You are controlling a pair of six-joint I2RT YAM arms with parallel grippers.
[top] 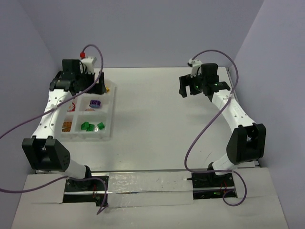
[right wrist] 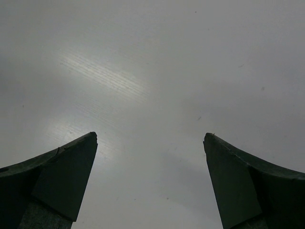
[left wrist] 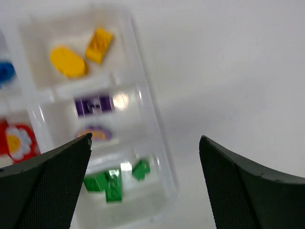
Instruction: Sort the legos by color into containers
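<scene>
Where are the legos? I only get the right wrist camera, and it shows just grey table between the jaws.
Observer: In a clear divided tray on the left side of the table.
Operator: Are the yellows together?
Observer: Yes, the left wrist view shows two yellow pieces sharing one compartment.
Operator: And the greens?
Observer: The green pieces sit together in another compartment, past the one with the purple brick.
</scene>
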